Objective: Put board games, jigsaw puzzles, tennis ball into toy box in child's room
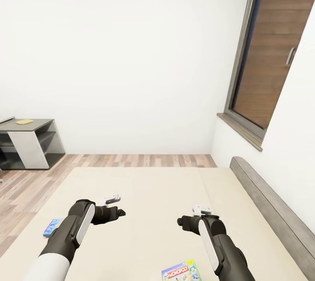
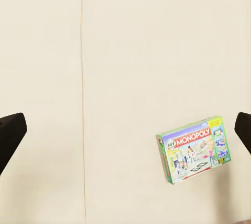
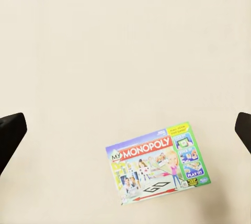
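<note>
The bed (image 1: 153, 193) has a soft, matt cream cover that looks like smooth cloth, with a thin seam line. Its side board (image 1: 271, 202) looks like dull grey wood. The floor (image 1: 26, 185) is made of wood planks with a light shine. The Monopoly box (image 3: 159, 164) looks like smooth, shiny printed card. The wall (image 1: 122, 53) is plain, matt white. The window has brown wood slats and a small metal handle. The robot arms (image 1: 72, 233) look like black and white smooth plastic.

White walls (image 1: 122, 53), wood-plank floor (image 1: 26, 185), grey shelf unit (image 1: 30, 143), wood-shuttered window (image 1: 275, 49)
</note>
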`<state>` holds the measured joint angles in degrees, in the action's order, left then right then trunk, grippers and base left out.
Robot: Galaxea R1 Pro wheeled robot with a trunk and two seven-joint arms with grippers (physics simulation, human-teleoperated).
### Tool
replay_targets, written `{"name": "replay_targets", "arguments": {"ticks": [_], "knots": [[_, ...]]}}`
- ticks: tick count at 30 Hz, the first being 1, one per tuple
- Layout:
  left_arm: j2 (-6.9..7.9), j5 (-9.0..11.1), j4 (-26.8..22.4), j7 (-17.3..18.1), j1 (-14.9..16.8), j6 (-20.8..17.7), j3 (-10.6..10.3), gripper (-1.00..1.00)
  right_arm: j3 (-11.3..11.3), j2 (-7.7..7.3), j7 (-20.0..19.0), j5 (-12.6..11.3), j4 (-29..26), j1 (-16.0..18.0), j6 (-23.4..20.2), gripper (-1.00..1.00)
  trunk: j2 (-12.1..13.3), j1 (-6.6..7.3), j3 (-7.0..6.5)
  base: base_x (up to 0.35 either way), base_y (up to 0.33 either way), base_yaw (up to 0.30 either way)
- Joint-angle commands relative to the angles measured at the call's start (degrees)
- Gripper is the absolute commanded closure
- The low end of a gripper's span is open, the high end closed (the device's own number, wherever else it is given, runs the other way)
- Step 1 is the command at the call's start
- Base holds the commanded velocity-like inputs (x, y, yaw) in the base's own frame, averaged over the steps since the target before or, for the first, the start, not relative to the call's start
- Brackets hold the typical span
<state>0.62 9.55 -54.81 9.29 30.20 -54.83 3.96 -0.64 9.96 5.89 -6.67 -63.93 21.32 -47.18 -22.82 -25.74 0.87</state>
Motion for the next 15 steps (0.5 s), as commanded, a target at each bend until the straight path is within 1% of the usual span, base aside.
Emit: {"name": "replay_targets", "arguments": {"ticks": [1, 6, 15], "knots": [[0.00, 0.1, 0.0, 0.1, 0.0, -0.3, 0.1, -1.00, -0.1, 0.04, 0.5, -0.6, -0.1, 0.0, -0.2, -1.00, -0.1, -0.04, 0.09, 0.087, 0.000, 0.000], [0.00, 0.1, 0.0, 0.1, 0.0, -0.3, 0.1, -1.00, -0.1, 0.04, 0.5, -0.6, -0.1, 0.0, -0.2, -1.00, -0.1, -0.04, 0.09, 0.044, 0.000, 0.000], [0.00, 0.1, 0.0, 0.2, 0.0, -0.3, 0.1, -1.00, -0.1, 0.04, 0.5, -0.6, -0.1, 0.0, -0.2, -1.00, -0.1, -0.04, 0.09, 0.008, 0.000, 0.000]]}}
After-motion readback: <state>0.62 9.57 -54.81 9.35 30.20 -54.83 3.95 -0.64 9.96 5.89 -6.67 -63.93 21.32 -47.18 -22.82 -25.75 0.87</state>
